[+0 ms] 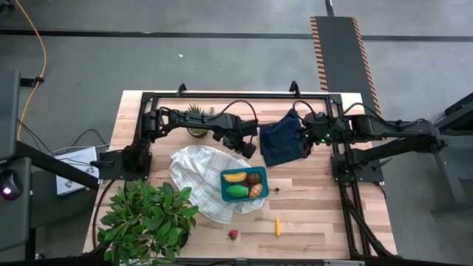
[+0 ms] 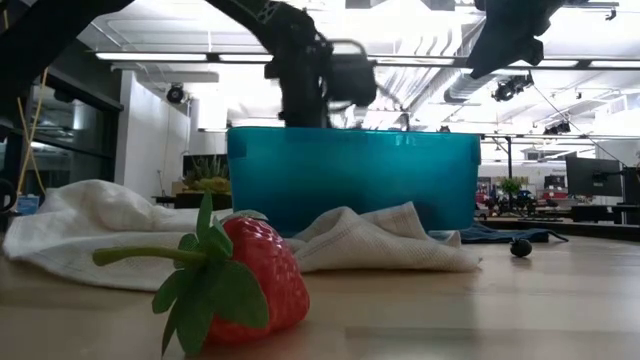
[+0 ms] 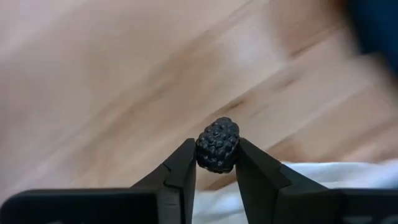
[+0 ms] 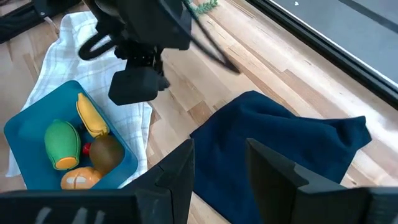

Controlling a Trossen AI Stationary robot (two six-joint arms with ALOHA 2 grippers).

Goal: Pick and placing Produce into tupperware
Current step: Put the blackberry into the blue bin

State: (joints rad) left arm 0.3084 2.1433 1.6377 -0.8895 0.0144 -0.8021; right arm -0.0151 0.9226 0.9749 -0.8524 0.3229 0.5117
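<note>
My left end effector (image 3: 216, 163) is clamped on a dark berry (image 3: 217, 145), held above the desk (image 1: 310, 214) just beside the white cloth (image 1: 196, 168), near the tupperware (image 1: 243, 184). Tupperware sits on that cloth w/ banana (image 1: 235, 176), green fruit (image 1: 236, 191), brown round one (image 1: 254, 178) and orange wedge (image 1: 256, 191) inside. Right end effector (image 4: 219, 163) hangs part open, empty, over the navy cloth (image 4: 280, 146). Strawberry (image 1: 233, 235), small yellow object (image 1: 278, 226) and second berry (image 1: 277, 189) lie on desk.
</note>
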